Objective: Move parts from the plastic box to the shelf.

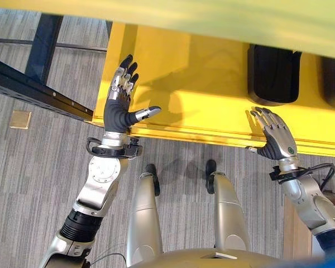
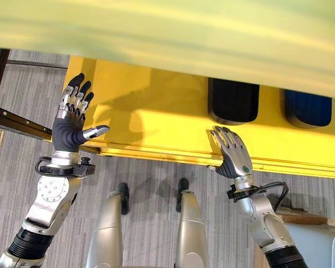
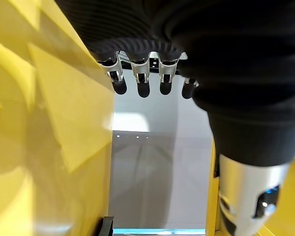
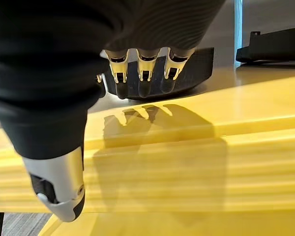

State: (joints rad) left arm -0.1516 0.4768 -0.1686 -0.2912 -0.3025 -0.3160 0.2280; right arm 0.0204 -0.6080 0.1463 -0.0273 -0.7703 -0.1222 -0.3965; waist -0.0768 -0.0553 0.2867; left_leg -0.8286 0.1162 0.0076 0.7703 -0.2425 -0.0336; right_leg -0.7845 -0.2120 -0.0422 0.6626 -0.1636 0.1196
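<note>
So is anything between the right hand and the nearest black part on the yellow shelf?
Nothing visible. The right hand, fingers straight, is over the yellow shelf's front edge, and the black part lies just beyond its fingertips with bare yellow surface between. The left hand is off to the side, open.

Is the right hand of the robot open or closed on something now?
Open. The right hand hangs over the yellow shelf with straight fingers, empty, just short of a black part.
</note>
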